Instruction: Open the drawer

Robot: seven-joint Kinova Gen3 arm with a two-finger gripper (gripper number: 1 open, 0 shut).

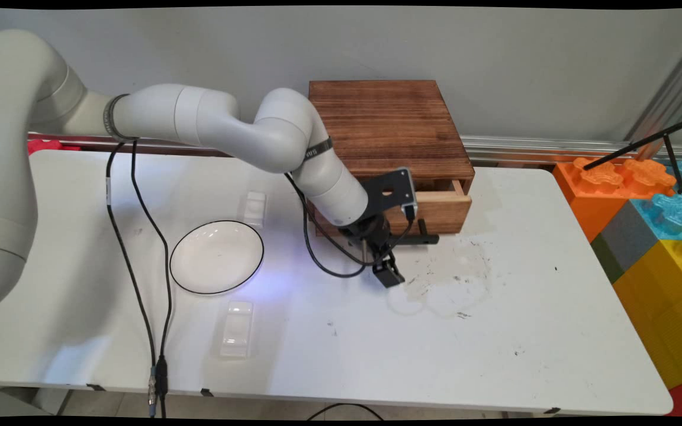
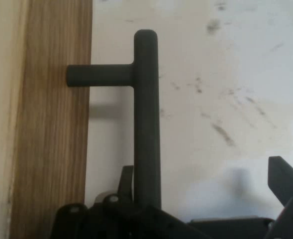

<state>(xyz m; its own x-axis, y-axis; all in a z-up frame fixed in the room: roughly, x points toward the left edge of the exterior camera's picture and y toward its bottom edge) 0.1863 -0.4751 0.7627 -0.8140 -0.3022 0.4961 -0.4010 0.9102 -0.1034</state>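
We saw the gripper point(image 1: 389, 273) low over the tabletop point(image 1: 495, 331), just in front of the wooden box point(image 1: 391, 127) that stood at the middle of the far edge. The box's drawer point(image 1: 443, 210) was pulled partly out toward the near edge, and its dark bar handle point(image 1: 427, 239) ran along the drawer's front, held off the wood by short posts.

From the hand view, the handle point(image 2: 147, 124) rose straight up from the black linkage at the bottom, with one post joining it to the wood of the drawer front point(image 2: 51, 149) on the left. One finger point(image 2: 285, 179) stood well to the right of the bar, apart from it; the other finger we could only partly make out close against the bar's left side. The jaws stood wide, with the bar between them and not clamped.

The bare tabletop around the gripper was scuffed with dark marks and faint rings point(image 1: 447, 284).

Toward the left of the tabletop lay a white plate with a thin dark rim point(image 1: 216, 257). A small white dish point(image 1: 254, 208) sat just beyond the plate toward the far edge, and another small white dish point(image 1: 237, 329) lay near the near edge, apart from the plate. Black cables point(image 1: 140, 254) hung from the arm down past the near edge. Big plastic blocks in orange, blue, grey and yellow point(image 1: 655, 219) stood off the right edge.
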